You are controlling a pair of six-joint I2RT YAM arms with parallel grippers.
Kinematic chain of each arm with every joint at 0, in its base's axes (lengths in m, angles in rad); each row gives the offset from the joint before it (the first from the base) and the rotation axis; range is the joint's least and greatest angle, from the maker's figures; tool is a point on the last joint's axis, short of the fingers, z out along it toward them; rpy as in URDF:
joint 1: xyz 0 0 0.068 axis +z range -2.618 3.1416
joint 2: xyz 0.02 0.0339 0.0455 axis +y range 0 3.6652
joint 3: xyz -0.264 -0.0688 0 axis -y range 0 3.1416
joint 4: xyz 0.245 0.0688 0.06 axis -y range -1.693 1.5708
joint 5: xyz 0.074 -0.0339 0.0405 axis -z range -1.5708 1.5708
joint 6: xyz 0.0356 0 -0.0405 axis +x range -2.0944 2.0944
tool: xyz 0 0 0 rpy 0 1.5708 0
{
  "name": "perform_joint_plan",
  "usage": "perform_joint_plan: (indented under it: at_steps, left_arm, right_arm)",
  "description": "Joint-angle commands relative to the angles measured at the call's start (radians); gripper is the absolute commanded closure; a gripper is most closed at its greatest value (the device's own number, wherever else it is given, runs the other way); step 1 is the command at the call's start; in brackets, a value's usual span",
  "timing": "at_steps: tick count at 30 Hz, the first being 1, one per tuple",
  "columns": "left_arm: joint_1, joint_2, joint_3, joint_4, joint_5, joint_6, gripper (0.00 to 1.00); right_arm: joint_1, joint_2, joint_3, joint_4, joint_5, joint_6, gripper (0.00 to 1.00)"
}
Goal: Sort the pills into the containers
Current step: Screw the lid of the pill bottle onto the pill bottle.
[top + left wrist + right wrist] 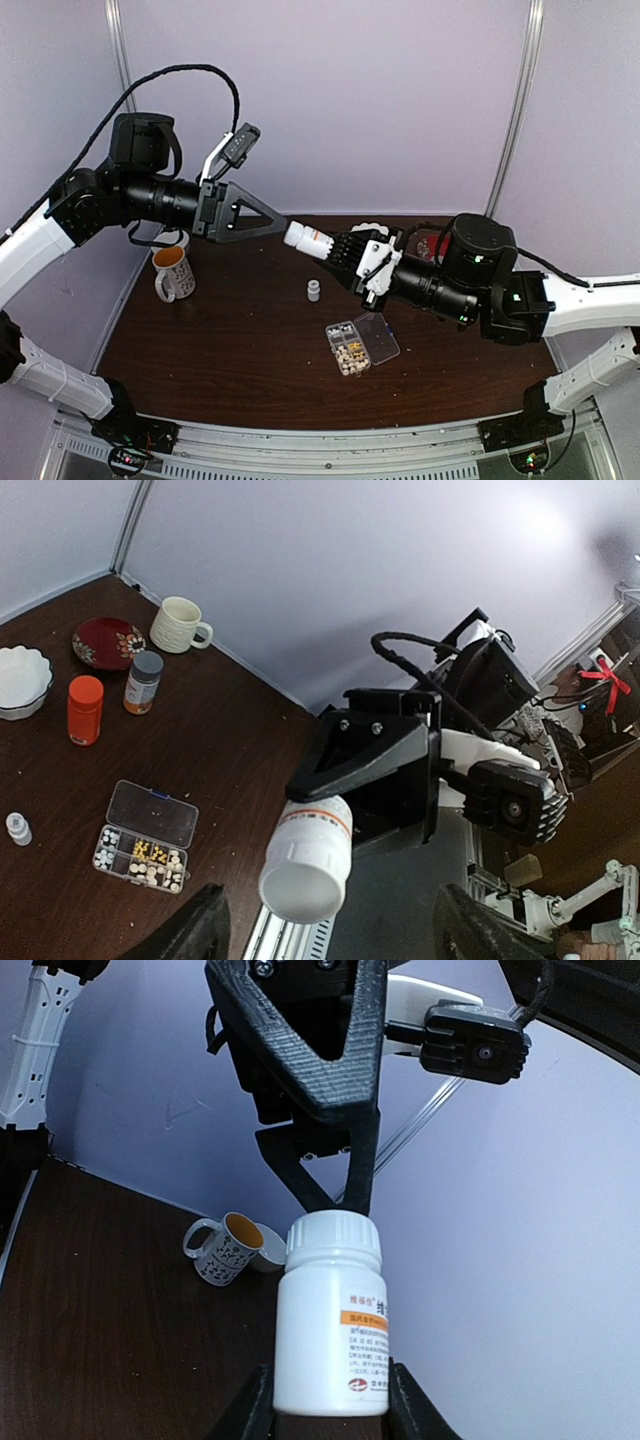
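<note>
Brown tabletop [230,350] carrying a mug [172,270] far left, a tiny white bottle [313,290] centrally, an open organizer box [380,338] lying nearer.

- We see a white bottle [305,238] with an orange-banded label, up above the worktop [230,340].
- We find a patterned mug [173,272] and a tiny white vial [313,290] standing there.
- We spot an orange bottle [85,709] beside a grey-capped bottle [144,682].

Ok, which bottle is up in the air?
The big white bottle with the orange-striped label. The right gripper holds it above the table; the orange bottle, the grey-capped bottle and the tiny white bottle stand on the table.
</note>
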Motion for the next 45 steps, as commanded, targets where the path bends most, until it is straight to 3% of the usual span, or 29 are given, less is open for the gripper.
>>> perform_joint_plan:
  at_steps: [1,6,11,19,23,29,33,38,45]
  left_arm:
    - [0.004,0.009,-0.005,0.052,0.073,-0.029,0.29]
    - [0.004,0.015,-0.009,0.035,0.052,-0.027,0.22]
    - [0.005,0.024,-0.009,0.032,0.052,-0.026,0.23]
    - [0.005,0.032,-0.006,0.030,0.070,-0.024,0.40]
    - [0.004,0.036,-0.006,0.029,0.078,-0.018,0.56]
    - [0.004,0.054,0.007,-0.006,0.084,0.010,0.70]
    - [0.004,0.060,0.017,-0.032,0.072,0.031,0.74]
    - [0.004,0.050,0.017,-0.048,0.052,0.113,1.00]
    - [-0.006,0.055,0.026,-0.091,-0.022,0.262,1.00]
  right_arm:
    - [0.012,0.005,0.040,0.025,0.052,-0.048,1.00]
    - [0.013,0.006,0.040,0.039,0.049,-0.050,1.00]
    - [0.014,0.017,0.045,0.042,0.047,-0.054,1.00]
    - [0.015,0.032,0.052,0.045,0.048,-0.058,1.00]
    - [0.014,0.033,0.049,0.044,0.044,-0.054,1.00]
    - [0.015,0.034,0.056,0.029,0.041,-0.039,1.00]
    - [0.015,0.034,0.064,0.015,0.039,-0.027,1.00]
    - [0.000,0.037,0.099,-0.040,-0.026,0.046,1.00]
    - [-0.096,0.077,0.221,-0.182,-0.231,0.340,1.00]
